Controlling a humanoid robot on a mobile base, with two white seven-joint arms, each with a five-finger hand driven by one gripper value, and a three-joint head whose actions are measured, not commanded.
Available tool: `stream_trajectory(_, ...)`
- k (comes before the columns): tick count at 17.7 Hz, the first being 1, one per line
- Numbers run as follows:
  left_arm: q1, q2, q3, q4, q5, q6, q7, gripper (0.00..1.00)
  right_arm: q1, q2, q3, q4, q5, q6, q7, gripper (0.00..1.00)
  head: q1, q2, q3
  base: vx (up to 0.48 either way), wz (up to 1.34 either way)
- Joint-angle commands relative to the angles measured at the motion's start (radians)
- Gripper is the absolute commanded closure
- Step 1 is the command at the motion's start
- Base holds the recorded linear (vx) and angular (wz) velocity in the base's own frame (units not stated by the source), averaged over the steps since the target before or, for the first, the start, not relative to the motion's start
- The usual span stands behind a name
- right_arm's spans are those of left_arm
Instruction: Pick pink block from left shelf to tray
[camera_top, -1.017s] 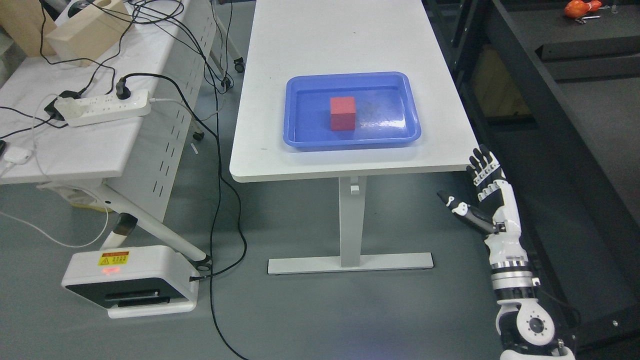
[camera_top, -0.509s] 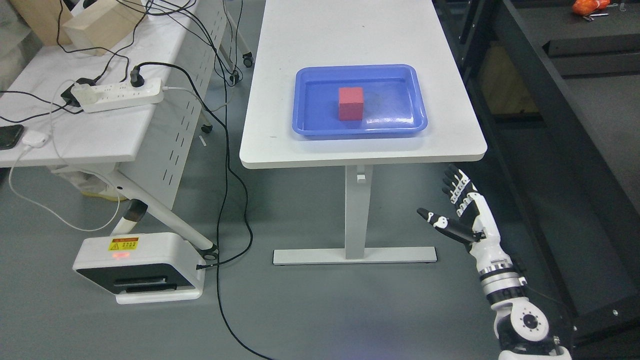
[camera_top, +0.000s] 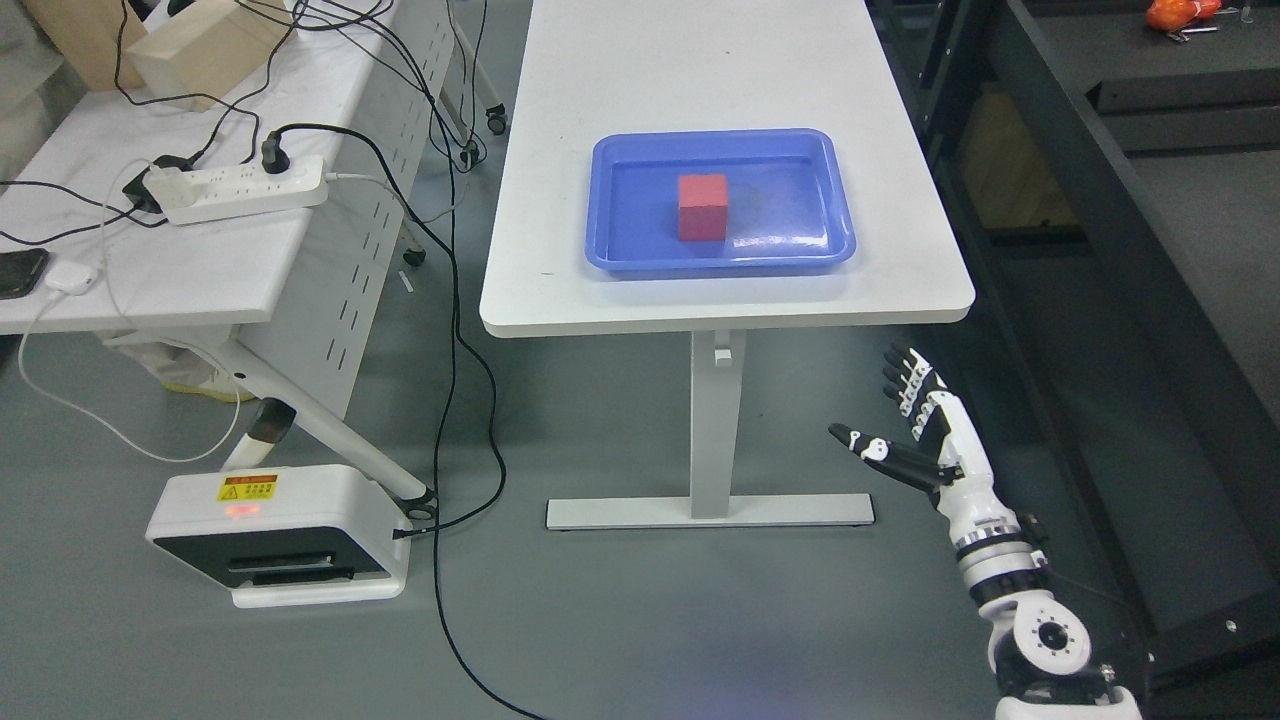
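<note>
The right robot hand (camera_top: 920, 425) rises from the lower right, its white forearm angled up and to the left from a round wrist joint near the bottom edge. The hand is released: four fingers (camera_top: 905, 375) stretch straight upward, side by side, while the thumb juts out to the left, and nothing lies in the palm. It hangs over the grey floor, below and clear of the near right corner of the white table (camera_top: 720, 290).

Farther back, on the table's near half, a blue tray (camera_top: 840, 215) sits close to the near edge. The block (camera_top: 702, 207), which reads red to pink here, stands upright on the tray floor, slightly left of the tray's centre and apart from all four walls.

Off to the left, a white box-shaped device (camera_top: 275, 545) with a yellow label rests on the floor, a black cable running from it. Behind it a second table (camera_top: 150, 280) carries a white power strip (camera_top: 240, 187) near its right edge, with a wooden box (camera_top: 205, 50) toward its far end. Dark shelving (camera_top: 1130, 180) lines the right side.
</note>
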Motion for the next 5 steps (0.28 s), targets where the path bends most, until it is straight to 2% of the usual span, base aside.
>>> stream_trajectory(1,0.020,0.017,0.000,-0.017,0.000,0.001,0.000,0.00,-0.002,-0.016,0.024,0.010,0.008,-0.004,-0.001,0.00,0.0000,0.000,0.000,0.000,0.00)
stream_trajectory(5,0.020,0.017,0.000,-0.017,0.000,0.001,0.000,0.00,-0.002,-0.016,0.024,0.010,0.008,-0.004,-0.001,0.00,0.0000,0.000,0.000,0.000,0.00)
